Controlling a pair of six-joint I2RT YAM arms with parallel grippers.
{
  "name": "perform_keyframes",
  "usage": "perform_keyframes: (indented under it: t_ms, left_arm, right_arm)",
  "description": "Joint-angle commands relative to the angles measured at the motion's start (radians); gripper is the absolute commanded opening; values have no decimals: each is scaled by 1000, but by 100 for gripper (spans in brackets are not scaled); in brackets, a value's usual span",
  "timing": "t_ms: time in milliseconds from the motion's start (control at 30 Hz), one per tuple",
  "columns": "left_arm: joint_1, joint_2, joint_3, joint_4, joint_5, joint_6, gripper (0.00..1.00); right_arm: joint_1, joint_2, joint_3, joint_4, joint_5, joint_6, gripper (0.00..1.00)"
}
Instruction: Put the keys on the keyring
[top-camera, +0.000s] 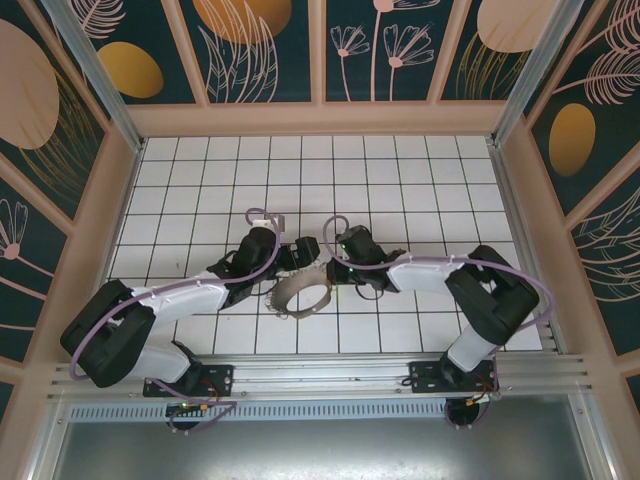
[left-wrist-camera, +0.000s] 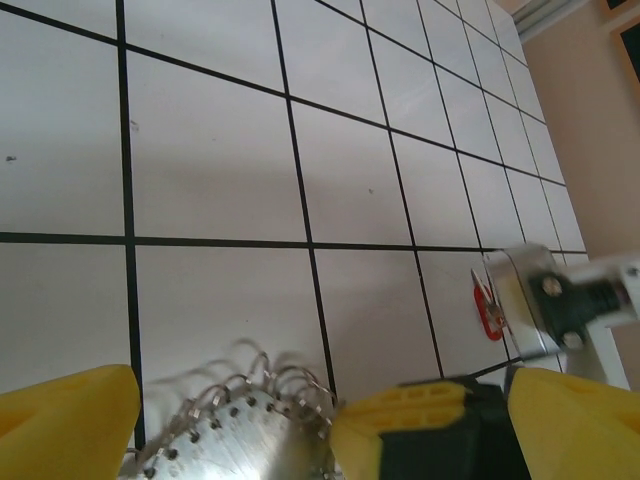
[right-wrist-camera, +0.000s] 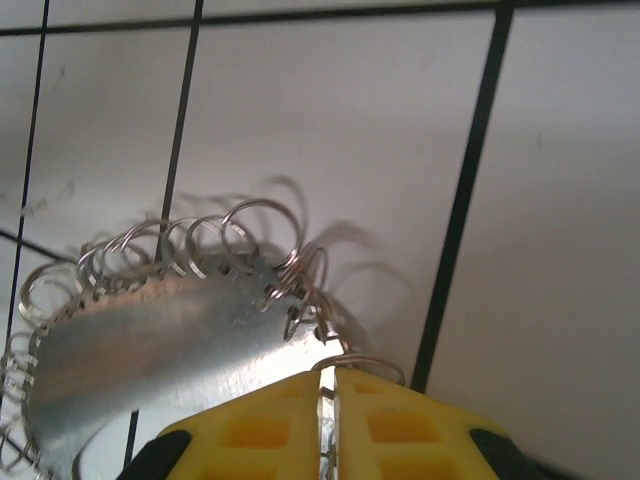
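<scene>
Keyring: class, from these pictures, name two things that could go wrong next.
1. The right gripper pinches the keyring only at its thin edge among loose small rings, so it may slip out.
2. The key is tiny and sits apart from the keyring, so it may be hard to grasp.

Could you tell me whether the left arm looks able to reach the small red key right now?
Probably not: the key lies well beyond the left arm's open jaws, the right gripper between, and a silver fitting crowds one side.
</scene>
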Motion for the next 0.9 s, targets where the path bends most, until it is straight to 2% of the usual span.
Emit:
perform_keyframes:
  t_ms: [0,133,233,300,400,433,533,667,867]
  left_arm:
    - [-3,-45,5,-7,-34,20,95]
    - [-4,-72,-6,-8,-31,41,95]
    - [-4,-87,-1,-29,-27,40,96]
    - [-5,-96,19,-91,-66,7,98]
    - [-4,-103,51,-185,-115,1,98]
    - [-6,-106,51,-188,-116,5,98]
    - [-6,-120,39,-169,-74,24,98]
    - [-7,-101,39,-133,11,53,95]
    - [-8,-83,35,-94,25,57,96]
  right_arm:
    - [-40,46,64,20,12,-46,11]
    - [-80,50,115,23,2,-62,12]
    - [-96,11,126,-2,9,-70,20]
    - [-103,-41,105,-20,28,-69,41]
    - [-105,-133,33,-18,19,-53,58]
    - [-105,-160,9,-15,7,-47,60]
    - [-94,-251,-91,7,-36,-11,61]
    - [-69,-343,-203,49,-86,52,58]
    - [-39,-334,-275,132,-119,102,49]
